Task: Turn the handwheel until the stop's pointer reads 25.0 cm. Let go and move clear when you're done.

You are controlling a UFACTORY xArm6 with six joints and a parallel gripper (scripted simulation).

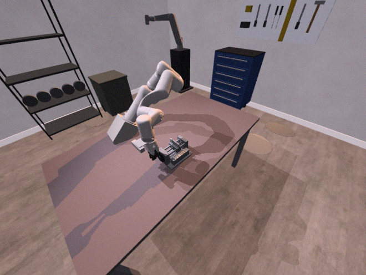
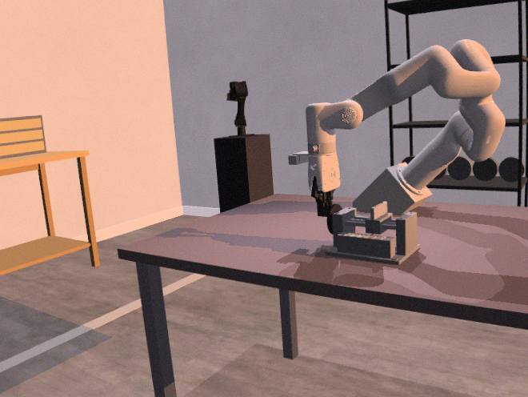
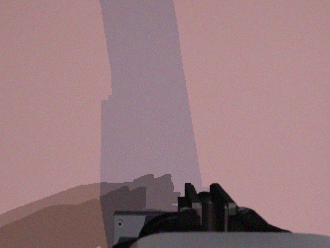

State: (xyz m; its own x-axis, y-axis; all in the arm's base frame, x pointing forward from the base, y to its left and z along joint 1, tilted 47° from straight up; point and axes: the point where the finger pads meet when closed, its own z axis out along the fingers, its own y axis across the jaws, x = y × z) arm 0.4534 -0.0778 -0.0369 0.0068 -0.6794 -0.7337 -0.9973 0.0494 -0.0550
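Note:
A small grey fixture (image 1: 176,153) (image 2: 371,238) with two end blocks, guide rods, a sliding stop (image 2: 378,211) and a scale along its front stands on the table. A dark handwheel (image 1: 161,156) (image 2: 332,221) sits at its left end. My gripper (image 1: 153,154) (image 2: 325,206) (image 3: 200,199) comes down from above and is shut on the handwheel's handle at the wheel's top edge. In the wrist view only the dark fingers, the wheel's rim and a corner of the fixture (image 3: 126,223) show at the bottom. The scale's figures are too small to read.
The pinkish table (image 1: 112,189) (image 2: 238,243) carries the arm's grey base (image 1: 121,130) (image 2: 390,190) just behind the fixture. The table's front edge runs close to the fixture. A shelf rack, cabinets, a blue drawer chest (image 1: 236,76) and another arm on a pedestal stand off the table.

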